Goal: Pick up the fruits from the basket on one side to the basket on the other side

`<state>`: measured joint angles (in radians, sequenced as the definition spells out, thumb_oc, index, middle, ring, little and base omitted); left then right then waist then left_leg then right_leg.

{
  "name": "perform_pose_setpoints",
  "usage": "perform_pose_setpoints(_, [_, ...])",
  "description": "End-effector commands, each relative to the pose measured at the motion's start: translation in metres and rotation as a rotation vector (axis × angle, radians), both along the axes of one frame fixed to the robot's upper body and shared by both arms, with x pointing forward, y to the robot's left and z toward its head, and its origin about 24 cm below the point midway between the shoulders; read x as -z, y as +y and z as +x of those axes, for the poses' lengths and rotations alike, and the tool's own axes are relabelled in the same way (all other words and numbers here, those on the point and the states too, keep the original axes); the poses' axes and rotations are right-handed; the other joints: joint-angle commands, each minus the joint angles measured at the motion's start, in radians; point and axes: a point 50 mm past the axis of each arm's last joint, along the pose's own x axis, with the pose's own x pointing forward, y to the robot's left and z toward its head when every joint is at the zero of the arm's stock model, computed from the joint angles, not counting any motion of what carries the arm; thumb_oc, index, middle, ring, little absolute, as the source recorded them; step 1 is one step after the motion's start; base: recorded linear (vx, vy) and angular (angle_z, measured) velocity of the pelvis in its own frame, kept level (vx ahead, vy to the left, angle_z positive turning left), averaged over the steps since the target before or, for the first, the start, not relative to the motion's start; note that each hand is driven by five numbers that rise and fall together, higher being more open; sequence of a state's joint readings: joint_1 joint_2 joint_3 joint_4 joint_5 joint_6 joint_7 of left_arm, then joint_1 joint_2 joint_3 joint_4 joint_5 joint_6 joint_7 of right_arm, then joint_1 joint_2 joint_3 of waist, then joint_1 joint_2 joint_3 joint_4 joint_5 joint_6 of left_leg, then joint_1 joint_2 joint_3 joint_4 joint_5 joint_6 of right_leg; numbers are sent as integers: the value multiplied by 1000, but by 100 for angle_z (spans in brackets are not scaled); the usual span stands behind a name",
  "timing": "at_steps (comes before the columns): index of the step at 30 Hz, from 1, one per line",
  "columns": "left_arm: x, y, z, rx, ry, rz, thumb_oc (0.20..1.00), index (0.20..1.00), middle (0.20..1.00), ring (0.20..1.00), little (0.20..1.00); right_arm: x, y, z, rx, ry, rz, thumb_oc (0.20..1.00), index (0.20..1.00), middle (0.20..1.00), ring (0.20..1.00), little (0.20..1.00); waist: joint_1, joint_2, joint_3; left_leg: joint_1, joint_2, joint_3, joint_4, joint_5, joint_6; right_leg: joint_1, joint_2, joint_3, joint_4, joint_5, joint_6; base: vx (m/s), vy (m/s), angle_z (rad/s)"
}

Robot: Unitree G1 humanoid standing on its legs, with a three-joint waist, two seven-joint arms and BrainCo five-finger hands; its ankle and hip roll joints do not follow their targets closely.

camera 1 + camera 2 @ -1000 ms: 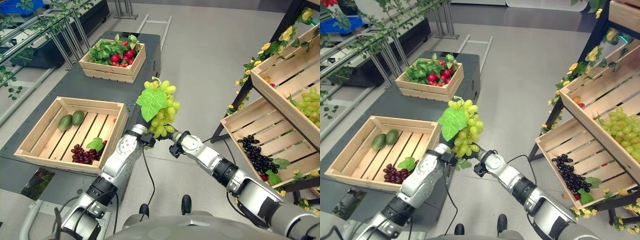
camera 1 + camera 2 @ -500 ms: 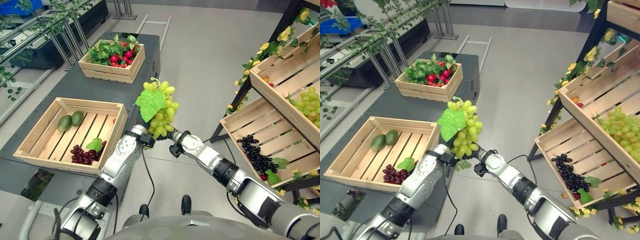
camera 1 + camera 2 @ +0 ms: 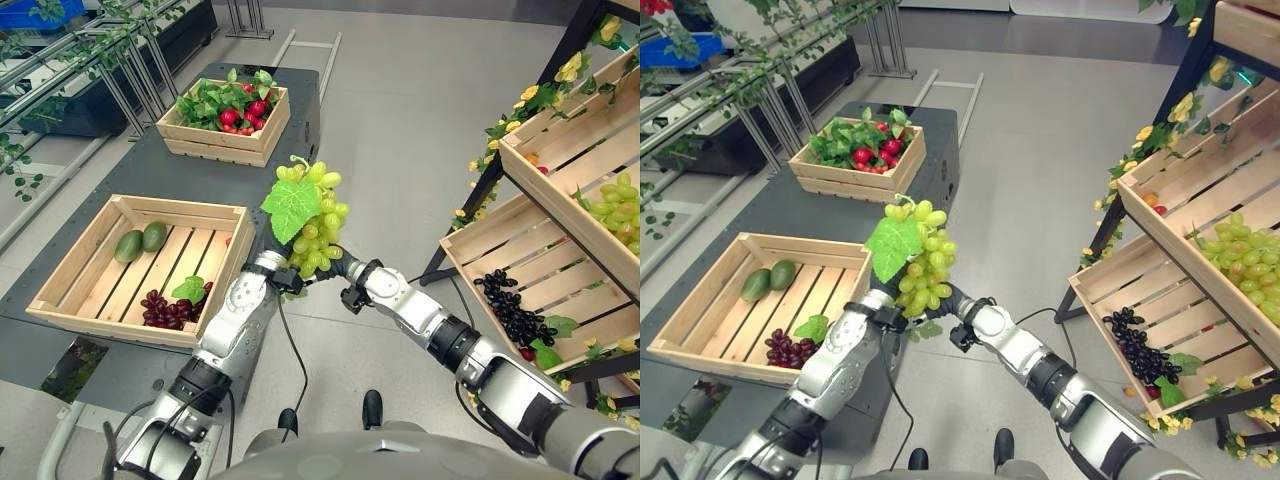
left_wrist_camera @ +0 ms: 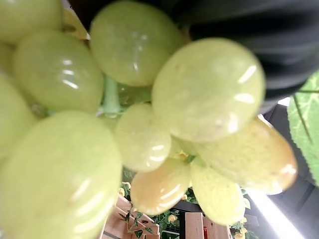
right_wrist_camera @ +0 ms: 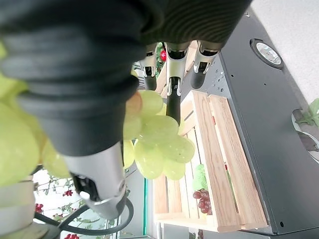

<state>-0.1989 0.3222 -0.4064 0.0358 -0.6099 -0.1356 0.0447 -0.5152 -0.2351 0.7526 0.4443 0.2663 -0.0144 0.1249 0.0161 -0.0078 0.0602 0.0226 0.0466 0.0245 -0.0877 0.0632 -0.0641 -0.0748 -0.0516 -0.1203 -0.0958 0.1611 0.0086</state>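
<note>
The left hand has carried the green grape bunch (image 3: 305, 225) slightly toward the wooden crate (image 3: 232, 265); the left hand (image 3: 268, 268) holds it, finger closure cannot be told for either hand; release comes next.

Even, bright lamp light falls from above, and shadows on the floor (image 3: 420, 120) are soft and faint. In the left wrist view the green grapes (image 4: 134, 124) sit so close that they are soft and out of focus, with small white glints on their skins. Past the fingers (image 5: 172, 74) in the right wrist view, the dark tabletop (image 5: 259, 129) is sharp.
</note>
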Motion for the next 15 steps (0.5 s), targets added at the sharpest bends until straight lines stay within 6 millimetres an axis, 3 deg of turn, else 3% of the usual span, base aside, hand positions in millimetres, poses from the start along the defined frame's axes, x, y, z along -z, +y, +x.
perform_pose_setpoints(1, [-11,-1,9,-17,-66,-12,200,200,200,200,200,-67,21,14,-44,-195,232,1000,1000,1000,1000,1000,10,-36,4,1,-51,-35,0,-77,44,81,-35,-17,9,-104,108,0,0,0])
perform_pose_setpoints(15, [-7,8,8,-64,-57,-12,200,200,200,200,200,-70,11,10,-23,-187,306,1000,1000,1000,1000,1000,5,-36,5,2,-50,-30,0,-78,44,81,-35,-13,9,-104,108,0,0,0])
